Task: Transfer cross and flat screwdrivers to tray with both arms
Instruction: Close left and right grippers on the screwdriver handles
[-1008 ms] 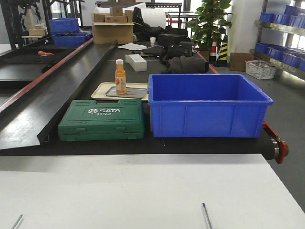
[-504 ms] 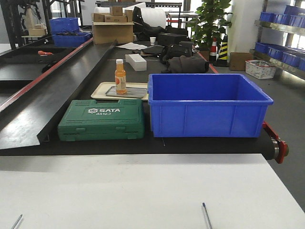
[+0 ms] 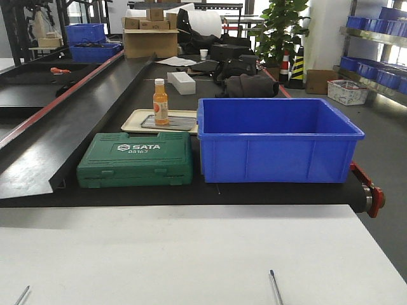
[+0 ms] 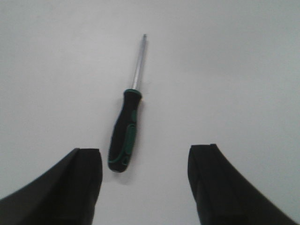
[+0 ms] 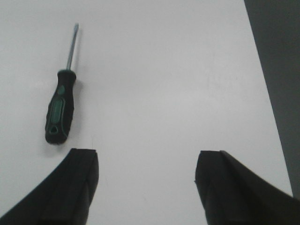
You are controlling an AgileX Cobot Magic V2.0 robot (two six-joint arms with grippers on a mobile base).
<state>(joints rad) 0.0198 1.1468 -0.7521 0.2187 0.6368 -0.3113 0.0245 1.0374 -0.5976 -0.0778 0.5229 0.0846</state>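
Observation:
One black-and-green screwdriver [image 4: 124,133] lies on the white table, its steel shaft pointing away; its handle end sits just ahead of my left gripper [image 4: 146,152], nearer the left finger. The left gripper is open and holds nothing. A second, alike screwdriver [image 5: 60,108] lies ahead and to the left of my right gripper [image 5: 147,153], which is also open and empty. In the front view only the two shaft tips show, one [image 3: 23,294] at the bottom left and one [image 3: 275,287] at the bottom right. The tray is in view.
Beyond the white table [image 3: 191,248] runs a black conveyor with a green SATA case [image 3: 136,159], a deep blue bin [image 3: 275,138] and a beige tray [image 3: 137,118] holding an orange bottle [image 3: 160,101]. The table's right edge [image 5: 262,89] is close to the right gripper.

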